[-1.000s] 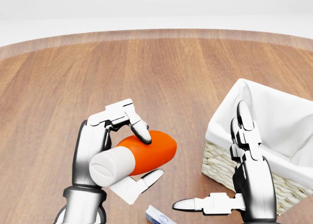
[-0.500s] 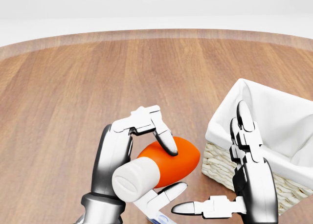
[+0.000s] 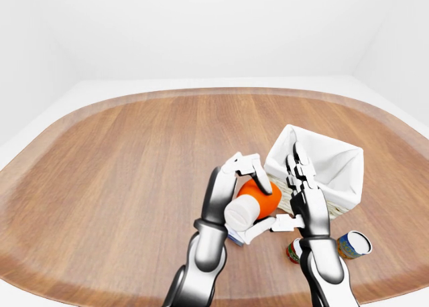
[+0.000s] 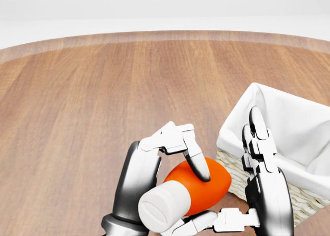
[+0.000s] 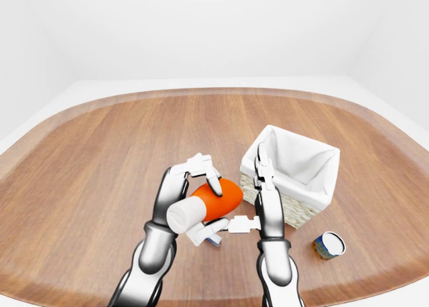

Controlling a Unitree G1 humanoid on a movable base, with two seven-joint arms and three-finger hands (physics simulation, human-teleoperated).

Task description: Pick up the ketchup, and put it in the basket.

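The ketchup (image 4: 217, 185) is an orange-red bottle with a white cap (image 4: 164, 207). My left hand (image 4: 196, 194) is shut on it and holds it lying sideways above the wooden table (image 4: 93, 91), cap towards the bottom of the head view. Its rounded end is just left of the basket (image 4: 234, 123), a wicker box with a white cloth liner at the right. My right hand (image 4: 246, 182) is open, fingers upright against the basket's left wall, thumb stretched left under the bottle. The basket's inside (image 5: 295, 158) looks empty.
A small blue-and-white box (image 3: 234, 238) lies on the table under my left hand. A tin can (image 3: 353, 244) stands upright right of my right arm, and a smaller red-and-green can (image 3: 293, 250) stands beside that arm. The table's rounded edge runs along the top of the head view.
My left hand has carried the ketchup to the right and a little down in the head view, up to the basket's left wall. The right hand and basket have not moved.
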